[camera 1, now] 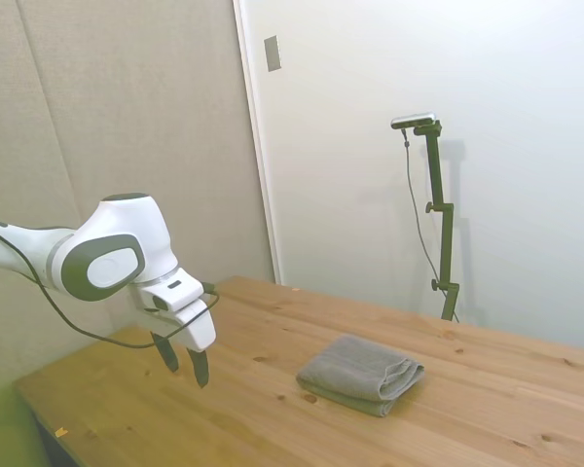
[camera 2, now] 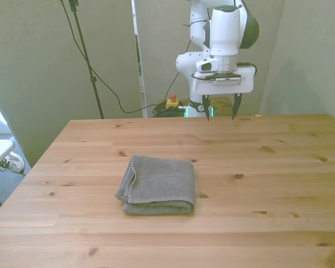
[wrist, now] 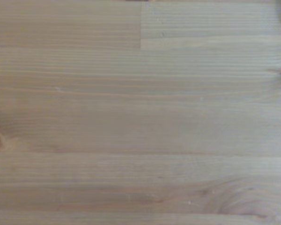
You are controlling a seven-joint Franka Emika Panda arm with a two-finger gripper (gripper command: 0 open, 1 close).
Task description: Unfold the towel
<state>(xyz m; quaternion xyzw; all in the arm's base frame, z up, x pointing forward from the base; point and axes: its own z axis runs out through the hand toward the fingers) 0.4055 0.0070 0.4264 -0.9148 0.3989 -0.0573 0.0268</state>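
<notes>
The towel (camera 2: pixel 158 185) is grey terry cloth, thick, soft and matt, with a nubbly pile and a flatter woven band across it. The table (camera 2: pixel 268 184) is pale wood in jointed planks, smooth with a faint satin sheen, grain and dark knots showing. The arm's shell looks like glossy white plastic with grey matt insets; the gripper (camera 2: pixel 219 112) has dark matt fingers

The arm (camera 1: pixel 107 255) is glossy white with rounded casings and dark grey oval caps at the joints. A thin black cable (camera 1: pixel 39 292) loops along it to the wrist. The gripper (camera 2: pixel 219 113) has a flat white body and two slim dark fingers (camera 1: pixel 200 368).
</notes>
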